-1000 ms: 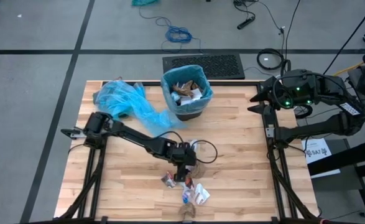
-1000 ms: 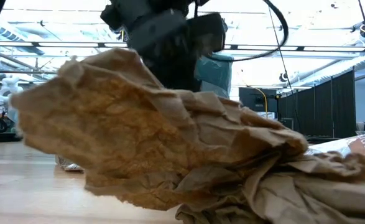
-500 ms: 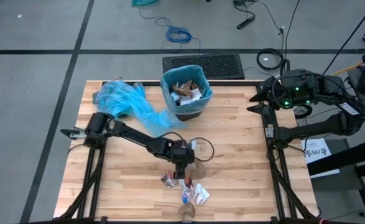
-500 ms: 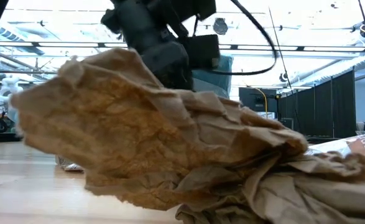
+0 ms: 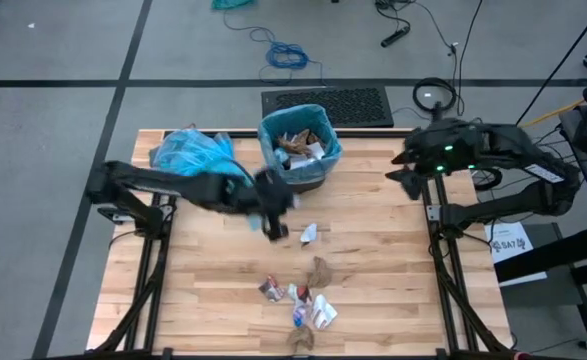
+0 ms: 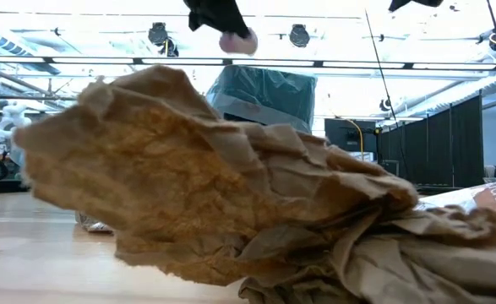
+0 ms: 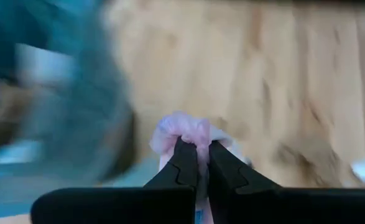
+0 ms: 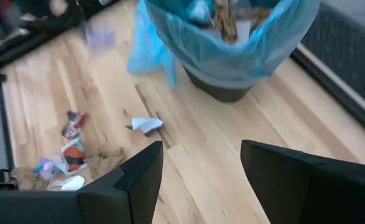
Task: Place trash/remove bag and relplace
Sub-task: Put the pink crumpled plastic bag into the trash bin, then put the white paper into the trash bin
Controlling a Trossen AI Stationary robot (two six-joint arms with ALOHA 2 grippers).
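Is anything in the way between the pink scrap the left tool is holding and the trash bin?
Nothing visible blocks it. The left tool is shut on the pink scrap and is lifted above the table, just beside the bin. The bin's blue-lined mouth is open, though already holding paper scraps. The right tool is off to the side, moving.

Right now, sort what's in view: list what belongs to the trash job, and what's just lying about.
Job:
- pink scrap, pinched in the left gripper
- lined bin
- scrap pile
- stray white scrap
- spare blue bag

Lying about:
- black mat
- blue cable
- right gripper, part open, moving, off to the right of the bin
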